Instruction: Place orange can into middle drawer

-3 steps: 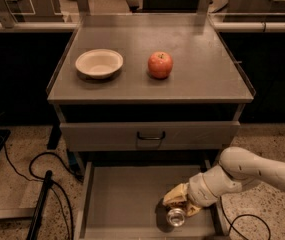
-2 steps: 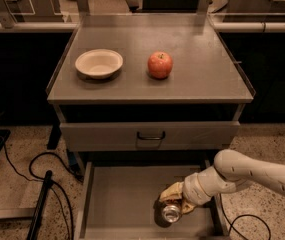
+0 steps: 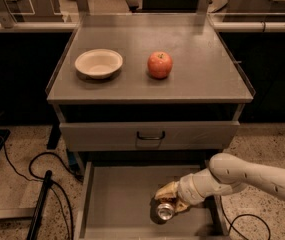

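Placing step: orange can (image 3: 165, 211) held low inside open middle drawer (image 3: 117, 199), gripper (image 3: 169, 203) fingers clamped round it. Release, then straight-up withdrawal, judged needed next.

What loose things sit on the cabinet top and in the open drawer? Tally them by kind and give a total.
white bowl: 1
apple: 1
orange can: 1, in the middle drawer, with the gripper right at it
Total: 3
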Controlling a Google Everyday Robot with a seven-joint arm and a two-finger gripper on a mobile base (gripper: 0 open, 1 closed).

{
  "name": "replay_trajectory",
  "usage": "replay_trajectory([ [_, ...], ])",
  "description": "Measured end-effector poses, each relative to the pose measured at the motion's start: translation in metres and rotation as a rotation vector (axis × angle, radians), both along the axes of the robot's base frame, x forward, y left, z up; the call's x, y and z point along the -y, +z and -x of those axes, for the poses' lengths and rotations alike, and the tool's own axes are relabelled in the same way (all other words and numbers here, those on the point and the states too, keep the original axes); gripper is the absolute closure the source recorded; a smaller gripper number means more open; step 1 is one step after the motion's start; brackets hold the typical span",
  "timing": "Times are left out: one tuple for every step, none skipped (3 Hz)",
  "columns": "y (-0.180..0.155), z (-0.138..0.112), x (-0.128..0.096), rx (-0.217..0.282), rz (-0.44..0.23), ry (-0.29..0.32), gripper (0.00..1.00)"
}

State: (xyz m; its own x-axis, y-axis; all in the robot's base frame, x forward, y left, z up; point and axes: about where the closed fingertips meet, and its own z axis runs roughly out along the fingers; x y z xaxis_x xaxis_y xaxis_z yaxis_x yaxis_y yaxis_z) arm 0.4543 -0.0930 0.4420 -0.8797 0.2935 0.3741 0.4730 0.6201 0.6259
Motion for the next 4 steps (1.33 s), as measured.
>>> replay_trajectory([
  [-0.016,-0.016,-0.006,0.002,-0.006,-0.052,1.0],
  [-0.031,-0.022,-0.009,-0.001,0.01,-0.079,1.0],
  [-0.044,-0.02,-0.013,-0.006,0.05,-0.102,1.0],
  [-0.065,-0.017,-0.029,-0.022,0.101,-0.088,1.0],
])
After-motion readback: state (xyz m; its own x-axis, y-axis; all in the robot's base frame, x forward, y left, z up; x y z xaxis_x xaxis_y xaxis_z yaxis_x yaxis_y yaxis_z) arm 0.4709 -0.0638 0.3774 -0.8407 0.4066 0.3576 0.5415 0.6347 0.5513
